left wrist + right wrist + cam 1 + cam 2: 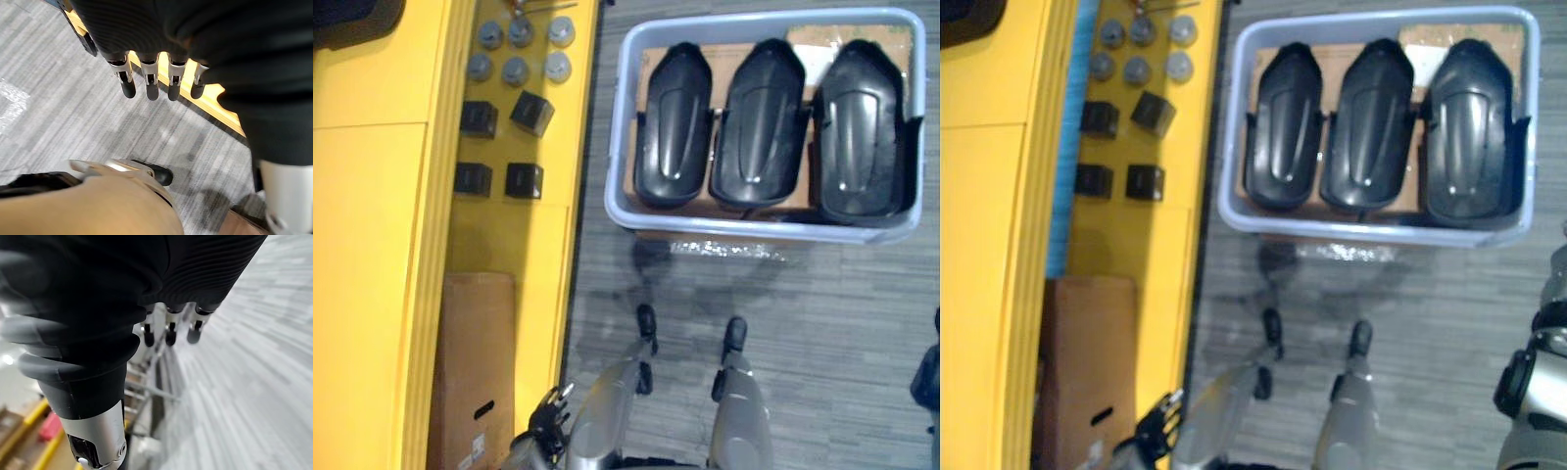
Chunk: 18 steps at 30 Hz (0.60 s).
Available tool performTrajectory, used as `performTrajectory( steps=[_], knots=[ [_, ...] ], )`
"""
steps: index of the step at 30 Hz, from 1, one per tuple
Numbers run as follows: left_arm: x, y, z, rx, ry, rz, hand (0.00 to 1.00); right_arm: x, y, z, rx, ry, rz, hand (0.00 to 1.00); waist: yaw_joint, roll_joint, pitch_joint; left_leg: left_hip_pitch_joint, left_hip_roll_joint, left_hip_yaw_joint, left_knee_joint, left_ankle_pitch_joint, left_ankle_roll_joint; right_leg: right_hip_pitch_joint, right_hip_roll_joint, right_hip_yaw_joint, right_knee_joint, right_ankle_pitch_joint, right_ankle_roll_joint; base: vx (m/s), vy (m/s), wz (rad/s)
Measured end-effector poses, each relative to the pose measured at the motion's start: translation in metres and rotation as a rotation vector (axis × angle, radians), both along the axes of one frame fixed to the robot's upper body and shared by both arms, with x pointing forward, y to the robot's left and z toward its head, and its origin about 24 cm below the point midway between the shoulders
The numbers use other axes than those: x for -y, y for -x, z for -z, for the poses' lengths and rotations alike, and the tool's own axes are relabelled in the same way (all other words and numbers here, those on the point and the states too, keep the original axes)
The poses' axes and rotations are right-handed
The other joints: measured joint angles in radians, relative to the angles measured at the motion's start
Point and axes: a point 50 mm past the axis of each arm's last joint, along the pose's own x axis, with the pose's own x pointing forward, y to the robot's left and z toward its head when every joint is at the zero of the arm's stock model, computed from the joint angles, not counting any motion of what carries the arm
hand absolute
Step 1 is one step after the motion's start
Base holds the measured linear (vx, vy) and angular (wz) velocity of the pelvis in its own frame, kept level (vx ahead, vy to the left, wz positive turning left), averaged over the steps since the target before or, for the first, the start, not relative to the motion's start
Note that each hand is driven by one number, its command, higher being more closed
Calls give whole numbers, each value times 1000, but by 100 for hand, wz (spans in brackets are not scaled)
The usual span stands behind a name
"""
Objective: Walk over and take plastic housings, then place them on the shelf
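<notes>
Three black plastic housings [759, 122] stand side by side in a pale blue bin [619, 137] in the upper right of the head view. They are packed close together and rest on a cardboard sheet [847, 37] that lines the bin's bottom. The bin sits well above the grey carpeted floor [832, 333].

Along the left of the frame runs the yellow shelf [372, 245]. On one of its levels, at the upper left, lie six round grey caps [516, 69] in two rows. Just below them are four small black blocks [530, 111]. A brown cardboard box [475, 362] sits on the same level in the lower left.

The left robot hand [548, 416] hangs at the bottom edge of the frame, beside the shelf and well apart from the bin. In its wrist view its fingers [128, 84] point straight out over the carpet, relaxed and holding nothing. The right robot hand [169, 330] is also empty, its fingers [193, 334] hanging loose and uncurled above the floor.
</notes>
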Motion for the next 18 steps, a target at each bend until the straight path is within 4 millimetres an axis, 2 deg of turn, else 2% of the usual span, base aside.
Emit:
performTrajectory(
  steps=[4, 8, 16, 18],
  knots=[
    [4, -11, -7, 65, -10, 21, 0, -3, -5, -9, -35, 65, -49, 0, 0, 2, 3, -20, -9, -15, 0, 5, 1, -27, -7, -13, 29, -15, -1, -14, 8, 12],
    [15, -26, -15, 132, -7, 73, 0, -11, -15, -24, -64, 129, -120, 0, 0, 13, 37, -22, -10, -25, 1, 5, 0, -25, -10, -23, 29, -18, -1, -7, 2, 8],
    [20, -31, -19, 161, -4, 92, 0, -17, -21, -38, -71, 167, -155, 0, 3, 14, 39, -50, -10, -35, 6, 9, 2, -56, -12, -25, 43, -16, 0, 30, -9, -1],
    [22, -32, -19, 165, -2, 99, 0, -14, -18, -43, -102, 205, -151, 0, 4, 23, 43, -51, -10, -41, 8, 8, 2, -55, -15, -28, 47, -16, -1, -7, 0, 4]
  ],
)
